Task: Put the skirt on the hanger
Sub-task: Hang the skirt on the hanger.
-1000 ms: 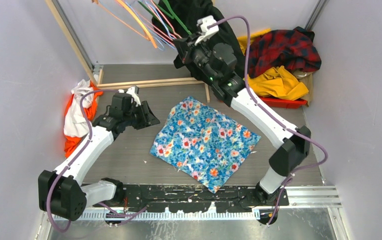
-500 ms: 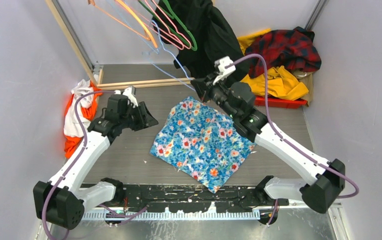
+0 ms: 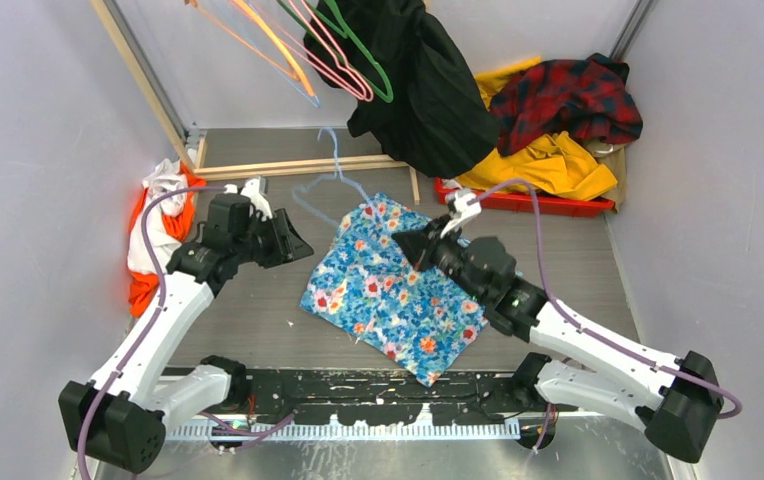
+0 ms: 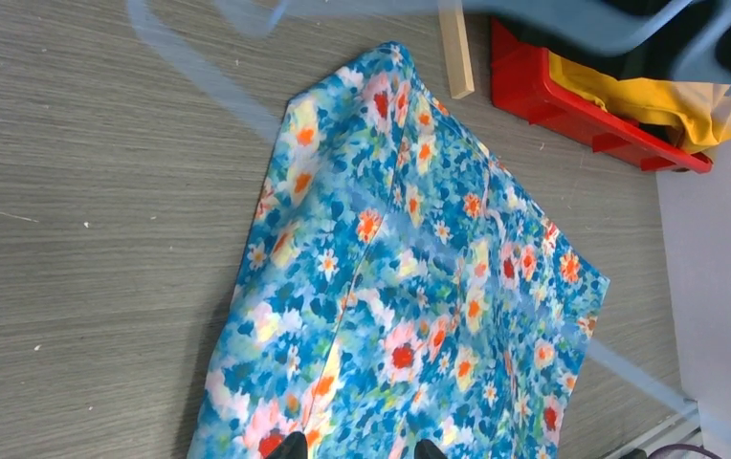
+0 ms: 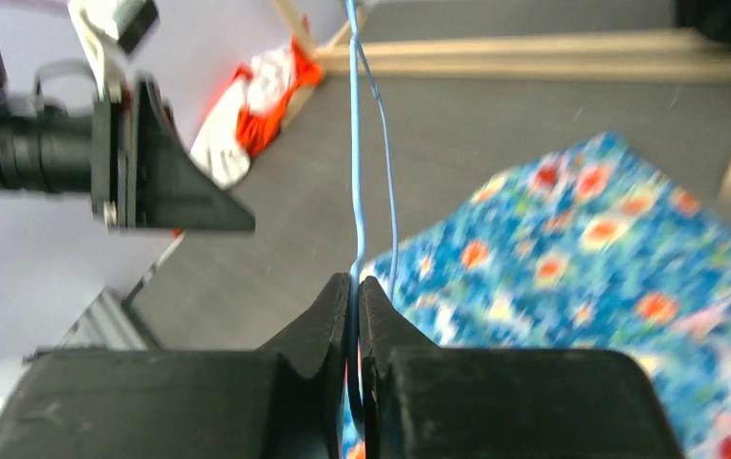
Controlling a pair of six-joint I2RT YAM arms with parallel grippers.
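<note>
The skirt [image 3: 388, 295], blue with red, orange and white flowers, lies flat on the grey table between the two arms. My right gripper [image 3: 405, 246] hovers over its far part, shut on the thin light-blue wire hanger [image 3: 330, 186], which reaches out over the table beyond the skirt's far corner. In the right wrist view the hanger [image 5: 353, 143] runs up from between the closed fingertips [image 5: 341, 298], with the skirt [image 5: 591, 239] to the right. My left gripper [image 3: 296, 243] stands open just left of the skirt; its wrist view shows the skirt [image 4: 409, 277] past its spread fingertips [image 4: 291, 446].
A big black coat [image 3: 430, 90] and several coloured hangers [image 3: 313, 50] hang at the back. A red tray [image 3: 533, 199] with yellow and plaid clothes sits back right. White and orange clothes [image 3: 153, 240] lie at the left wall. Wooden bars [image 3: 298, 165] cross the far table.
My right arm has pulled back from the rack toward the near side, bringing the blue hanger down over the skirt's far corner. The left arm has barely shifted.
</note>
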